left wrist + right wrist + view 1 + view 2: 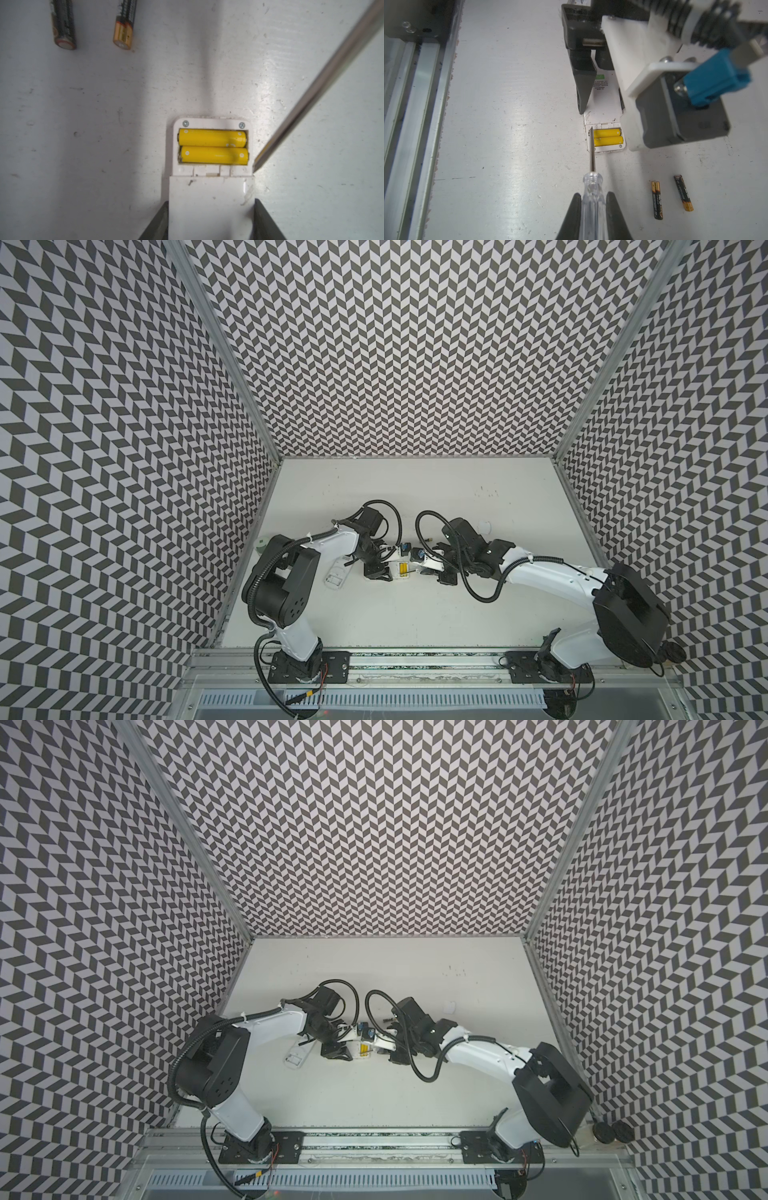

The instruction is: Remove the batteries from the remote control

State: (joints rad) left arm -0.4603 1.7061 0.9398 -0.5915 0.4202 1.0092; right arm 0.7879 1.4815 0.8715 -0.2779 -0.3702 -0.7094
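Batteries [213, 138], yellow, in remote [209, 203], just beyond clamping left jaws, screwdriver [320, 85] tip alongside

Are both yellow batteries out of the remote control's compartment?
No: the yellow batteries sit side by side inside the open compartment of the remote control; only the black batteries lie on the table.

Two batteries [213, 138] in remote [209, 199]; loose cells [656, 200] on table [508, 124]; screwdriver [592, 162] tip at remote.

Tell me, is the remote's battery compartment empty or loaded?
Loaded: two yellow batteries lie side by side in the uncovered compartment of the remote; two black batteries lie on the table.
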